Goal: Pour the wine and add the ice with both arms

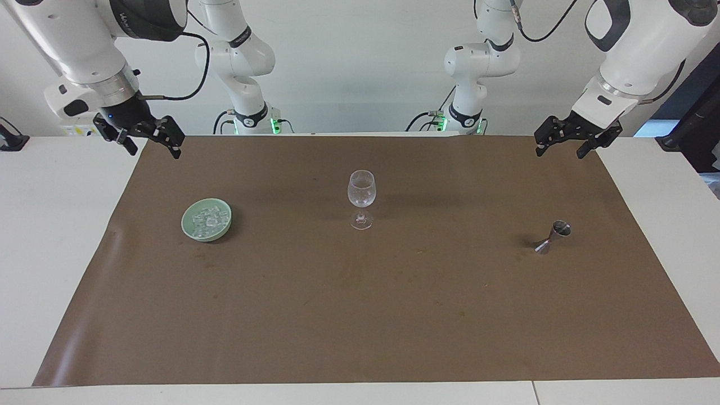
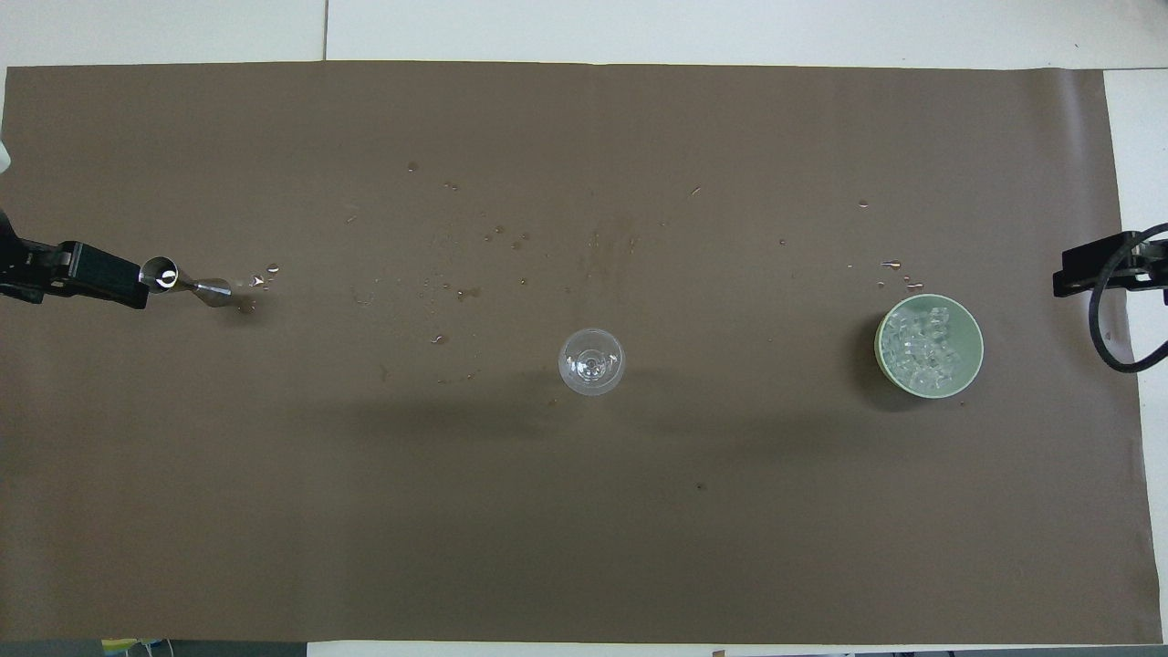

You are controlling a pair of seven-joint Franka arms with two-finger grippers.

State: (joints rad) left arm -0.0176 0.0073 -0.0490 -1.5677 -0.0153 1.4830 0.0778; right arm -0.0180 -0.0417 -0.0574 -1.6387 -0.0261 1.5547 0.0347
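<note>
A clear wine glass [image 1: 361,197] stands upright at the middle of the brown mat [image 1: 360,315]; it also shows in the overhead view [image 2: 591,361]. A pale green bowl [image 1: 225,226] holds several ice cubes [image 1: 206,218] toward the right arm's end; the overhead view shows the bowl [image 2: 973,365] and the ice [image 2: 923,345]. A small metal jigger [image 1: 554,236] stands toward the left arm's end, also in the overhead view [image 2: 187,281]. My right gripper [image 1: 154,151] hangs open and empty in the air over one end of the mat. My left gripper [image 1: 559,153] hangs open and empty over the other end.
Small drops of liquid [image 2: 260,278] lie on the mat beside the jigger and farther from the robots than the glass. White table [image 1: 50,236] borders the mat at both ends. A black cable [image 2: 1109,333] loops by the right gripper.
</note>
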